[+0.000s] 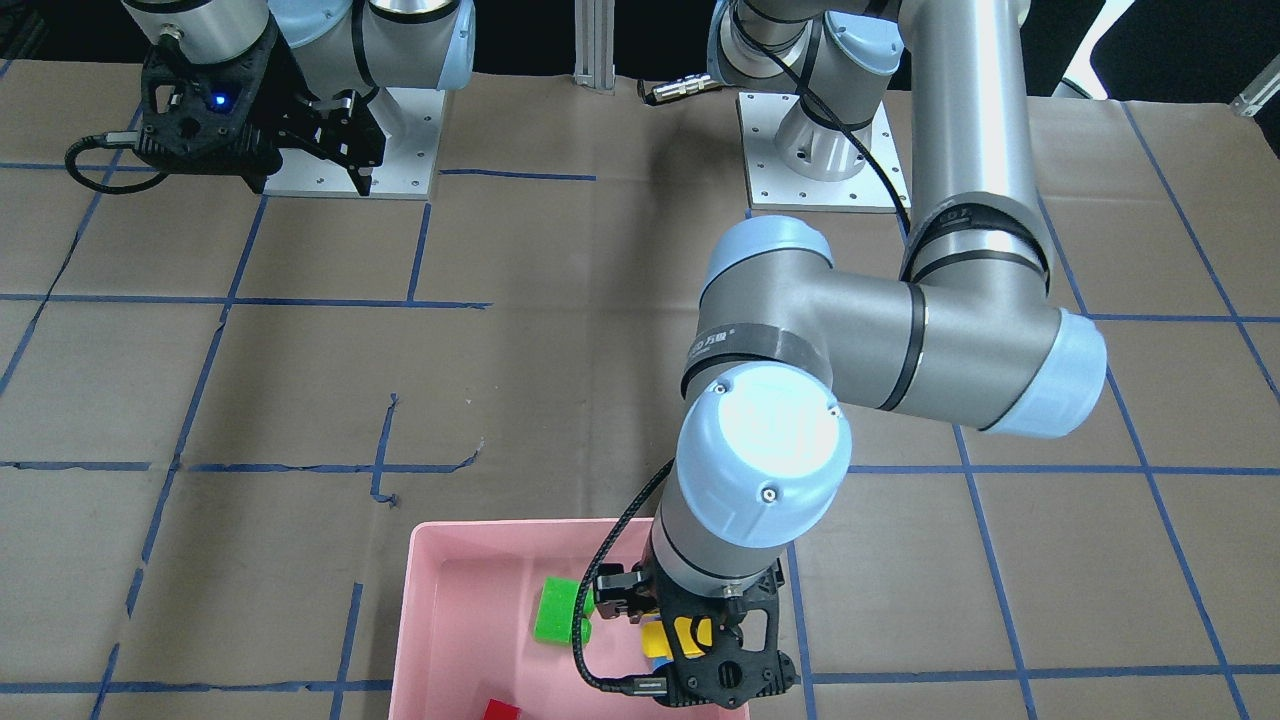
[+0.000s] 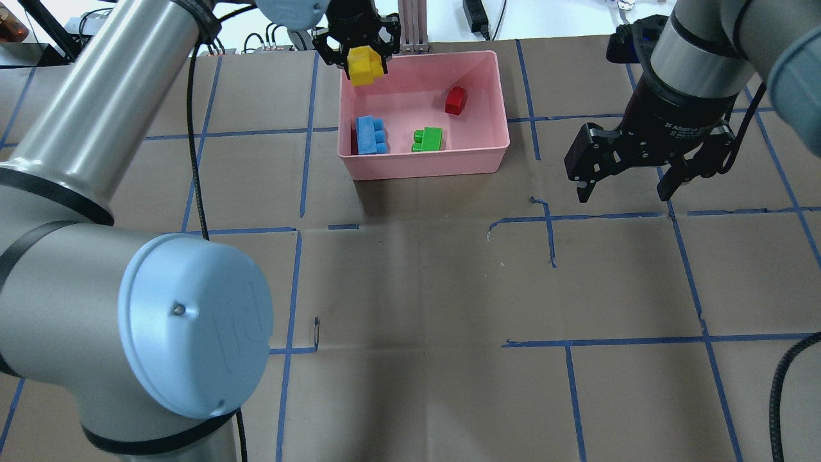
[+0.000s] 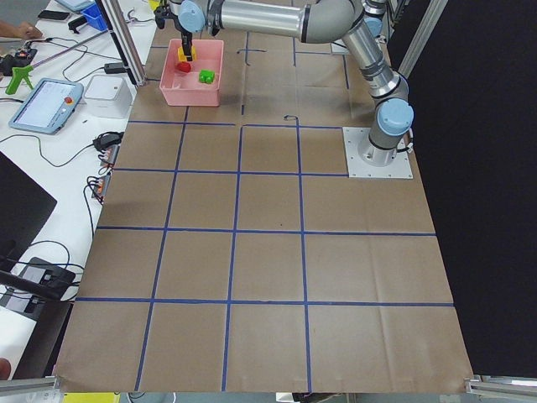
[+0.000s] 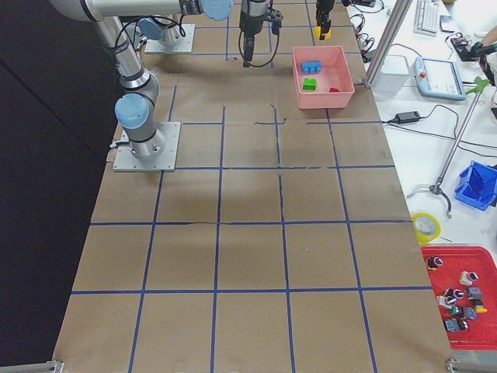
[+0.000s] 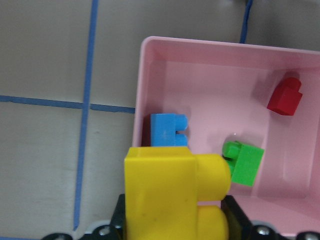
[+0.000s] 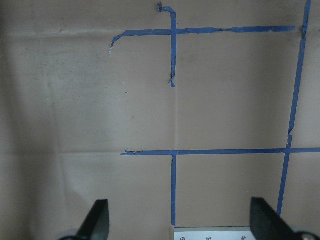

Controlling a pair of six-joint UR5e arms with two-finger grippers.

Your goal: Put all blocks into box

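The pink box (image 2: 423, 168) stands at the far middle of the table. In it lie the light-blue block (image 2: 371, 135) by the left wall, the green block (image 2: 428, 139) near the front wall and the small red block (image 2: 456, 101) toward the far right. My left gripper (image 2: 362, 64) is shut on the yellow block (image 2: 364, 66) and holds it above the box's far left corner. The left wrist view shows the yellow block (image 5: 175, 195) over the left wall (image 5: 141, 75), with the blue (image 5: 169, 130), green (image 5: 243, 161) and red (image 5: 285, 95) blocks below. My right gripper (image 2: 623, 190) is open and empty, to the right of the box.
Brown paper with blue tape lines (image 2: 551, 237) covers the table. The right wrist view shows paper, tape and the edge of a white base plate under the right gripper (image 6: 181, 222). A grey post (image 2: 414, 25) and cables stand behind the box. The arm bases (image 1: 820, 150) sit at the robot's edge.
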